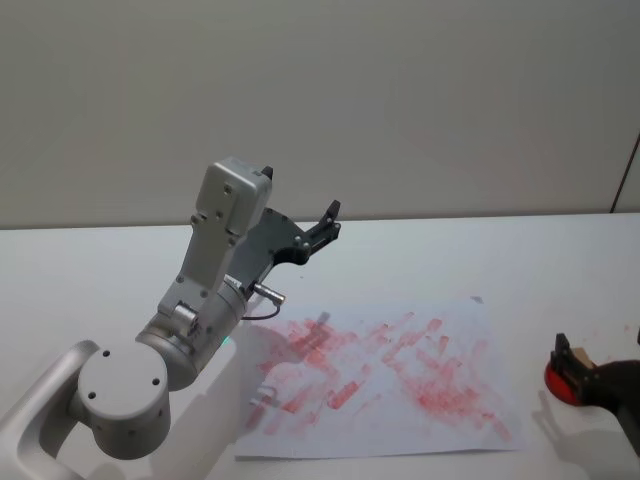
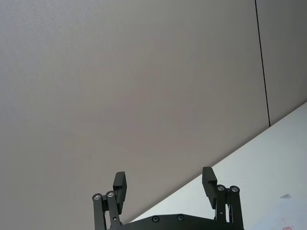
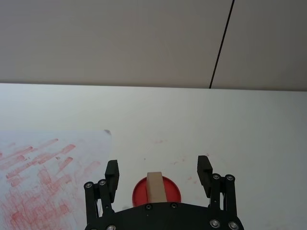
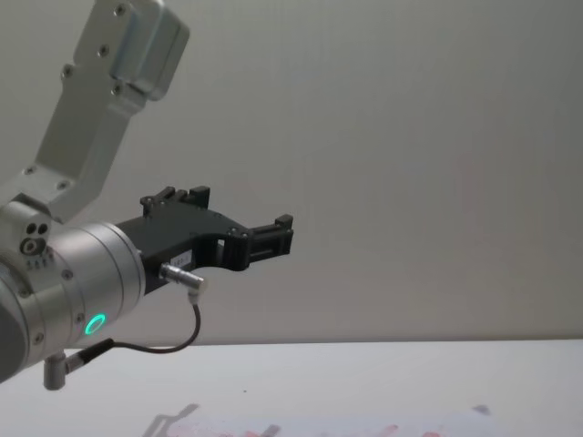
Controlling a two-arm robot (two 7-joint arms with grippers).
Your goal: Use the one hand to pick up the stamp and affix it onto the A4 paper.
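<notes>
Plain grey wall [image 1: 400, 100] stands behind a white surface [image 1: 540, 260]. The A4 paper [image 1: 390, 385] lies flat on the surface and has lots of red marks on it. The stamp [image 3: 154, 188] stands on the surface to the right of the paper, a little apart from it. It has a round red bottom and a small wooden handle that points up.

The right end effector [image 3: 158, 167] is low by the stamp. Its two black fingers are spread wide, one on each side of the handle, and they do not touch it. The left end effector [image 2: 163, 184] hangs up in the air on the left, spread wide too, with nothing in it.

The stamp looks small, light and hard, so it should not squash. The wooden handle is the best place to hold it, about halfway up. The red bottom is likely inky, so fingers should keep off it. It may tip if pushed from one side. The paper is thin and may slide when the stamp is pressed down.
</notes>
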